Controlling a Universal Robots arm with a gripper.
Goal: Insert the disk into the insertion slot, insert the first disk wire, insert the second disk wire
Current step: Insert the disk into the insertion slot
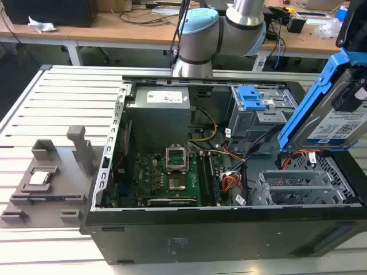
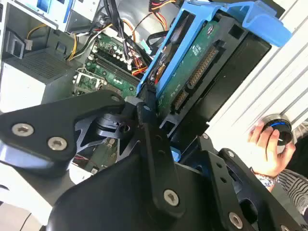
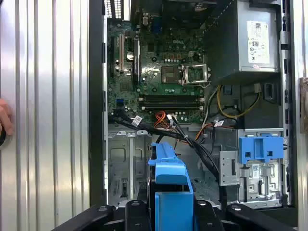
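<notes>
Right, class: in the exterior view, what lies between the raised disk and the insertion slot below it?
In the exterior view, loose red wires cross the gap below the disk, just above the insertion slot.

- Bright, even overhead light fills the exterior view; the slatted table [image 1: 57, 103] looks pale and washed.
- The computer case [image 1: 189, 240] interior lies in soft shadow.
- In the second wrist view, slats beside the disk [image 2: 202, 62] glare white.

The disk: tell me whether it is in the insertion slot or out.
Out. The disk hangs tilted above the case, clamped in the tool, clear of the insertion slot below it.
</notes>
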